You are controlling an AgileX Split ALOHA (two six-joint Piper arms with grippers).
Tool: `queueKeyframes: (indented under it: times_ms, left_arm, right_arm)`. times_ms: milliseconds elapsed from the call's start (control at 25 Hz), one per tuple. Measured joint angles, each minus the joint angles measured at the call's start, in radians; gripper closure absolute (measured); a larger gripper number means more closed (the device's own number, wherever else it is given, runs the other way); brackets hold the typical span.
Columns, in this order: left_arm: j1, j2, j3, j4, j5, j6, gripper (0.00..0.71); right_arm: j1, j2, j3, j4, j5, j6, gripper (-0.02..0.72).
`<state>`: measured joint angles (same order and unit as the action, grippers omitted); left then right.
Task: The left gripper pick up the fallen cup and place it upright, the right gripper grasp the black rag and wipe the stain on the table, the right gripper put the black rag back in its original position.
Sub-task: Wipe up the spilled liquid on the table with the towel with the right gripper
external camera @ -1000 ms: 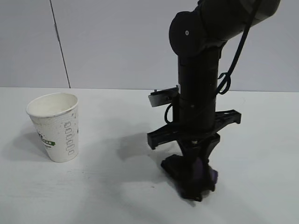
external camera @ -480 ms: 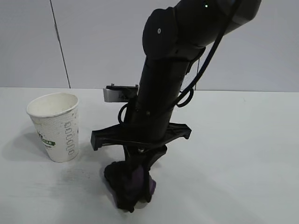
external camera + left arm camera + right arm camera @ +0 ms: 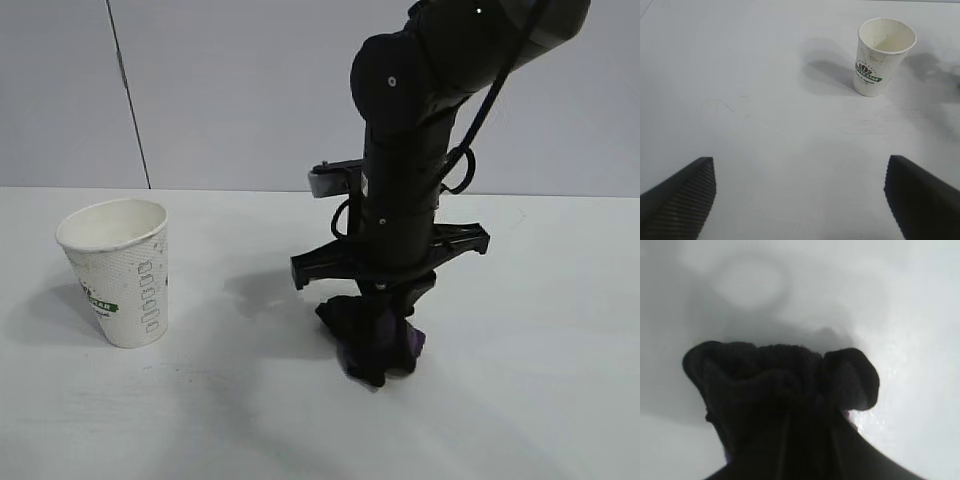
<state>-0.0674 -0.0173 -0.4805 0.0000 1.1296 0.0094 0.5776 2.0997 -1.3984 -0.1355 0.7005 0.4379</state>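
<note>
Right gripper (image 3: 377,345) clamping the black rag (image 3: 372,340) from above, pressing it down on the table (image 3: 540,330), well right of the upright cup (image 3: 118,270) (stain not visible). Left gripper (image 3: 800,200) hovering wide, farther off.

A plain pale grey wall (image 3: 230,90) with one thin dark vertical seam (image 3: 128,95) stands behind, evenly lit.

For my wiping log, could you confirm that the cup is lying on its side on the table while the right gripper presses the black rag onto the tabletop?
Not quite: the cup stands upright, mouth up, as the exterior view shows and the left wrist view confirms. The rest holds: the right gripper presses the black rag onto the table.
</note>
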Motion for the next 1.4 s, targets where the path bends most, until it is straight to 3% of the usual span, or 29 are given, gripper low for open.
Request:
queueKeyframes:
  times_ms: [200, 320, 440, 520, 640, 800, 920, 1000, 1040, 1240, 1320, 1400]
  left_arm:
    - [0.0, 0.0, 0.0, 0.0, 0.0, 0.0, 0.053]
    - [0.0, 0.0, 0.0, 0.0, 0.0, 0.0, 0.053]
    - [0.0, 0.0, 0.0, 0.0, 0.0, 0.0, 0.053]
    - [0.0, 0.0, 0.0, 0.0, 0.0, 0.0, 0.053]
    - [0.0, 0.0, 0.0, 0.0, 0.0, 0.0, 0.053]
    - [0.0, 0.0, 0.0, 0.0, 0.0, -0.001, 0.053]
    - [0.0, 0.0, 0.0, 0.0, 0.0, -0.001, 0.053]
    - [0.0, 0.0, 0.0, 0.0, 0.0, -0.001, 0.053]
    - [0.0, 0.0, 0.0, 0.0, 0.0, -0.001, 0.053]
    - [0.0, 0.0, 0.0, 0.0, 0.0, -0.001, 0.054]
    - [0.0, 0.0, 0.0, 0.0, 0.0, -0.001, 0.054]
    - [0.0, 0.0, 0.0, 0.0, 0.0, -0.001, 0.054]
  right_arm:
    - [0.059, 0.008, 0.0, 0.151, -0.184, -0.004, 0.603]
    - [0.09, 0.034, 0.0, 0.174, -0.256, -0.015, 0.603]
    - [0.093, 0.053, -0.002, 0.17, -0.265, -0.016, 0.603]
    - [0.082, 0.053, -0.005, 0.148, -0.241, -0.016, 0.603]
    - [0.048, 0.04, -0.009, 0.065, -0.153, -0.02, 0.603]
    - [-0.025, 0.011, -0.009, -0.096, 0.032, -0.023, 0.603]
    - [-0.076, -0.011, -0.009, -0.145, 0.155, -0.073, 0.603]
    - [-0.09, -0.021, -0.009, -0.111, 0.221, -0.137, 0.603]
    - [-0.09, -0.023, -0.009, -0.065, 0.241, -0.168, 0.603]
    - [-0.052, -0.025, -0.007, 0.238, 0.212, -0.379, 0.603]
    - [-0.035, -0.025, -0.007, 0.297, 0.167, -0.413, 0.603]
    - [-0.032, -0.025, -0.007, 0.303, 0.134, -0.416, 0.603]
